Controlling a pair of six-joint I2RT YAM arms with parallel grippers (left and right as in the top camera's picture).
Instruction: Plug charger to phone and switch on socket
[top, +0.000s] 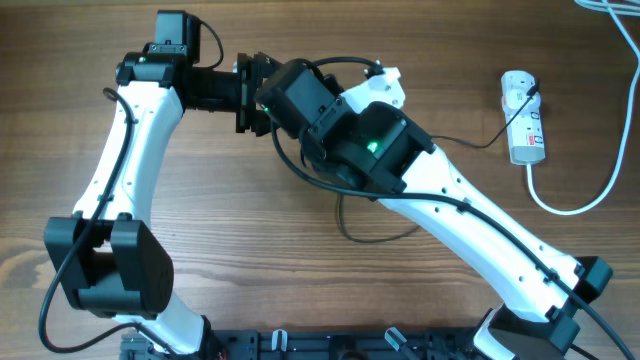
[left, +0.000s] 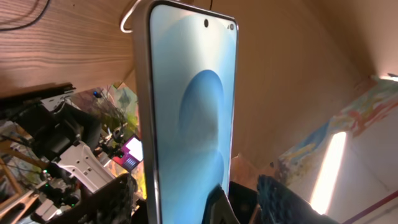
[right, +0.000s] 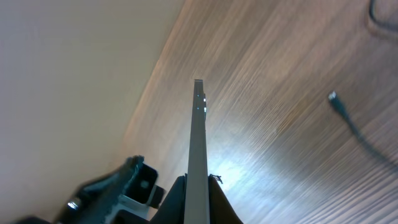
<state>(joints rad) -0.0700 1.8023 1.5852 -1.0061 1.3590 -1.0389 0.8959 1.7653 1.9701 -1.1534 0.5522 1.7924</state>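
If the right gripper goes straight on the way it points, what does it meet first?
Likely bare table: the right gripper holds the phone edge-on, and its far end leads toward wood near the table's edge. The charger tip lies off right. Depth is unclear.

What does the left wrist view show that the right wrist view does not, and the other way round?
Only the left wrist view shows the screen of the phone, lit blue, with a camera hole near its top. Only the right wrist view shows the phone edge-on, standing between the fingers of the right pincer, and the plug tip of the charger lying loose, apart from the phone. Both views show the phone with the wooden table behind it.
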